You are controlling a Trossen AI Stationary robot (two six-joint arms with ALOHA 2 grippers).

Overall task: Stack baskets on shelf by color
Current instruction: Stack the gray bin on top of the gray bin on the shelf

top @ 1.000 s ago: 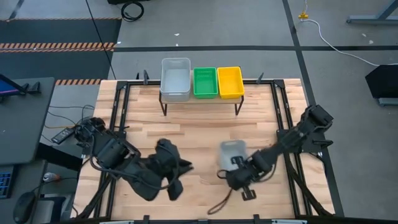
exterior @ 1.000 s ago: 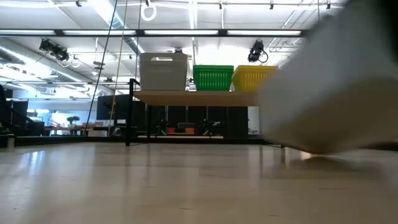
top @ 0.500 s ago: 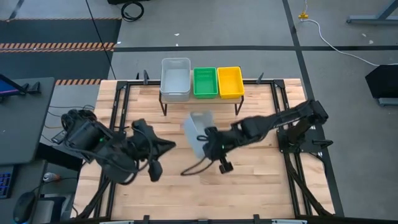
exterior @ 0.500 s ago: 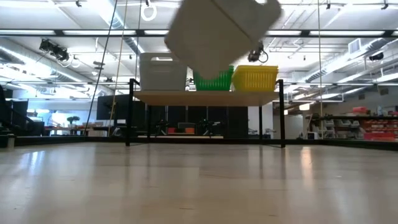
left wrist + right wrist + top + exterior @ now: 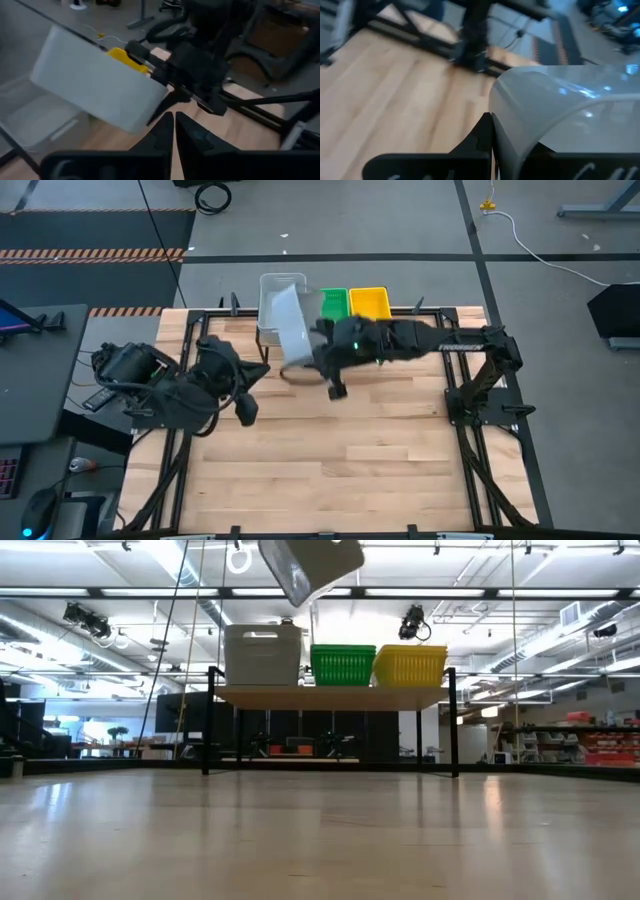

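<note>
My right gripper (image 5: pixel 314 348) is shut on a light grey basket (image 5: pixel 288 328) and holds it tilted in the air over the shelf's left end. In the low view this basket (image 5: pixel 310 564) hangs high above the stack. On the shelf (image 5: pixel 330 696) stand a grey stack (image 5: pixel 262 656), a green stack (image 5: pixel 343 665) and a yellow stack (image 5: pixel 410 665), each resting on its bottom. My left gripper (image 5: pixel 244 408) is shut and empty, left of the table's middle; its wrist view shows the fingers (image 5: pixel 167 131) together, pointing at the held basket (image 5: pixel 95 85). My right gripper grips the grey basket by its side wall at the rim (image 5: pixel 520 107). One finger (image 5: pixel 482 137) lies against the outside of the wall; the basket hides the other. The basket is lifted clear and tipped, above the grey stack on the shelf.
The shelf stands at the table's far edge on thin black legs (image 5: pixel 208 730). A black frame (image 5: pixel 455 370) runs along the table's sides. Bare wooden tabletop (image 5: pixel 340 460) spreads across the middle and near part. The right arm (image 5: pixel 440 345) reaches across in front of the shelf.
My right gripper has carried the grey basket up from the table's near right part toward the far edge and the left, to above the shelf's grey stack, and the basket has tipped over on the way. My left arm has drawn back toward the table's left and far side.
</note>
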